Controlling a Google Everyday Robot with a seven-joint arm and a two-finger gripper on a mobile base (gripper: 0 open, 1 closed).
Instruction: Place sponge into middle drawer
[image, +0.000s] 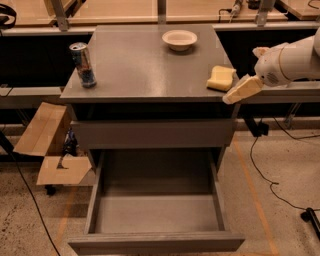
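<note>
The pale yellow sponge (221, 78) lies on the grey cabinet top (140, 65), at its right front corner. My gripper (242, 89) reaches in from the right, just right of the sponge and slightly below it, at the cabinet's edge. It holds nothing that I can see. The middle drawer (155, 212) is pulled out wide open below, and its flat grey floor is bare.
A white bowl (179, 39) sits at the back of the cabinet top and a drink can (83, 64) stands near its left edge. A closed drawer front (152, 134) is above the open drawer. An open cardboard box (47, 145) lies on the floor at the left, and cables at the right.
</note>
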